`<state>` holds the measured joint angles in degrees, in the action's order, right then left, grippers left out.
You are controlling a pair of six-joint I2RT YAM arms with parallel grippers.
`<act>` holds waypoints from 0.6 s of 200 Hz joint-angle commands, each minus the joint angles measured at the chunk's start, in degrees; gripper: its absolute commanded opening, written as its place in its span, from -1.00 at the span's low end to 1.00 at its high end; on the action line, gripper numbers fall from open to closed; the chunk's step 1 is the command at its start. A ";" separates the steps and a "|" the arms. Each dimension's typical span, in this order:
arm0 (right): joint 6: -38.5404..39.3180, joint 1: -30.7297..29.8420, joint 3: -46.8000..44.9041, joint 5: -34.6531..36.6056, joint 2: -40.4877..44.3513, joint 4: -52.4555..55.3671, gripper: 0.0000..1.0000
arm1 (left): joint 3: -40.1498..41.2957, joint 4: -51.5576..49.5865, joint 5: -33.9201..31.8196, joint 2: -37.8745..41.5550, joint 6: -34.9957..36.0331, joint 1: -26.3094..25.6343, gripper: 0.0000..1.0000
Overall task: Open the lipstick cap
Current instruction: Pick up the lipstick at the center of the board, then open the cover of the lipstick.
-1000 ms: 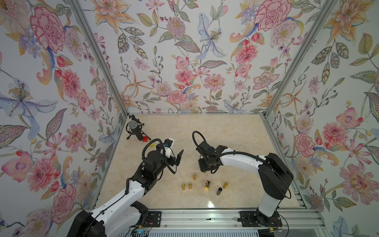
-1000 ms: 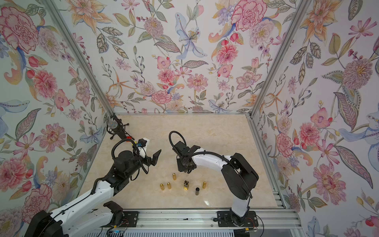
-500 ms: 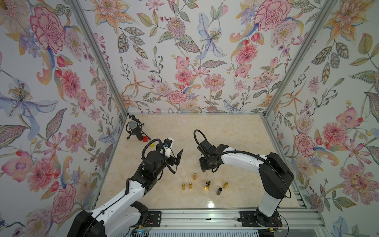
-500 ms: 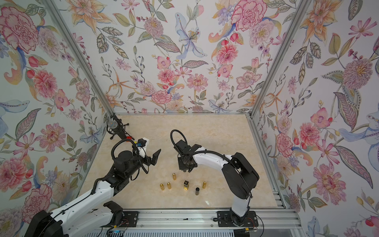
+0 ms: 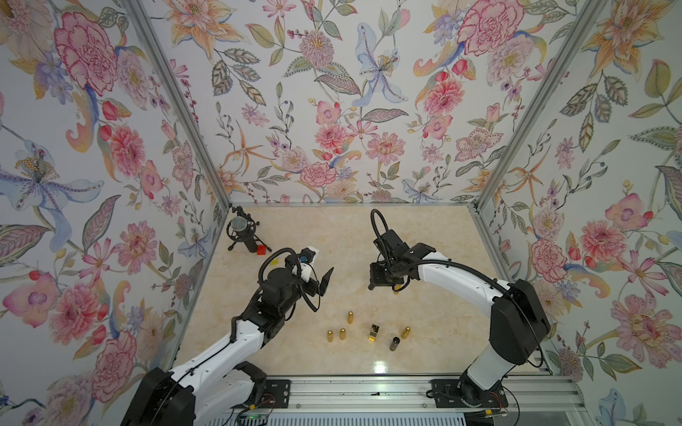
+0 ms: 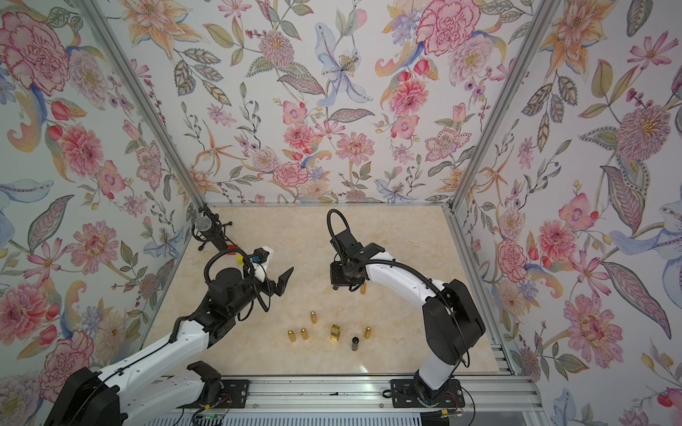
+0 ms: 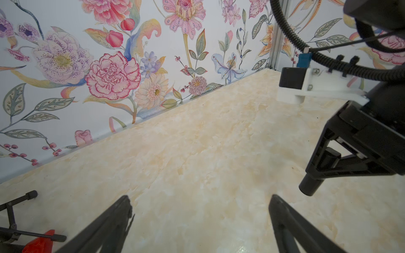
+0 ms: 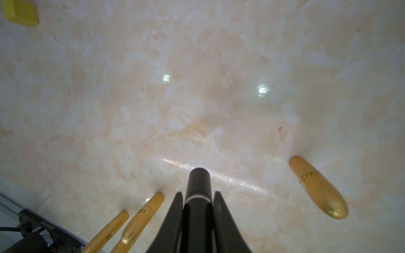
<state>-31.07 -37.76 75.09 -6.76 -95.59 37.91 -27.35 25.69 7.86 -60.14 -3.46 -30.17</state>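
Black lipstick [image 8: 198, 181] with a pale ring — gold lipsticks [image 8: 317, 188], cream marbled tabletop [image 8: 197, 87], floral walls [image 5: 332, 110]

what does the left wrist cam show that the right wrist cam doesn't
Only left wrist: the open left gripper, a red block, the floral wall. Only right wrist: gold lipsticks, a yellow block. Both: the right gripper shut on the black lipstick, above the marble table.
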 commanded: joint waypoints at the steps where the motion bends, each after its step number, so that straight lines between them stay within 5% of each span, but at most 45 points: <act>1: 1.50 3.47 3.26 -5.21 2.77 2.76 -0.62 | -3.56 4.34 4.75 -3.47 5.19 -1.34 0.98; 25: 2.11 4.53 7.10 -8.40 2.69 4.22 -0.60 | -6.95 4.96 9.73 -8.42 10.22 -2.91 0.98; 58: 1.32 4.79 10.37 -13.00 1.59 4.53 -0.60 | -12.86 1.12 7.33 -15.70 19.16 -8.56 0.96; 120: 0.86 3.92 12.19 -16.68 0.97 4.89 -0.60 | -19.73 -1.31 8.87 -24.67 22.92 -10.49 0.79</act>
<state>-30.24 -33.15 85.52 -20.80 -93.95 40.82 -43.62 26.52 15.25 -82.28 16.29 -40.21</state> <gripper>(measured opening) 0.234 0.908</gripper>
